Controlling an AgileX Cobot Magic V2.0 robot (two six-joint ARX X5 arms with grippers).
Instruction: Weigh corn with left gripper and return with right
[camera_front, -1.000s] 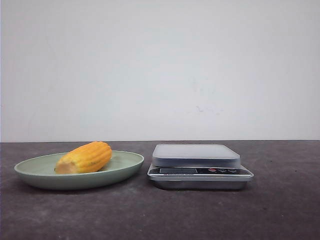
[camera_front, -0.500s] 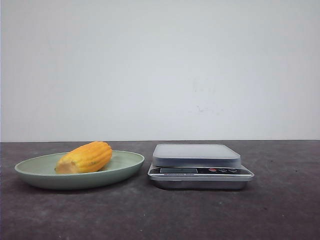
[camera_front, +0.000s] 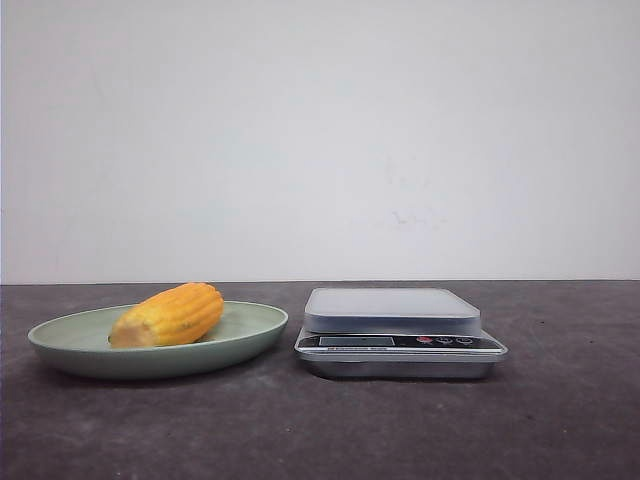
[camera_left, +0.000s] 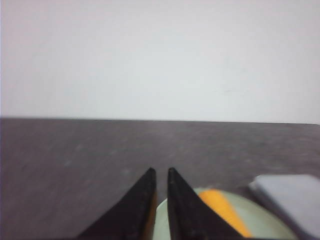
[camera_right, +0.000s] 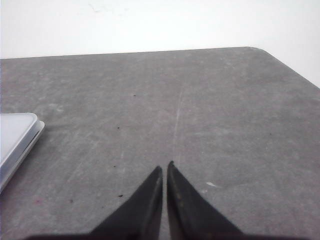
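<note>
Corn lies on plate toward bench's left edge; both claws clenched, seemingly empty

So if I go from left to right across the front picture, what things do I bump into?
Green plate → corn lying on the plate → kitchen scale, all on the dark table.
</note>
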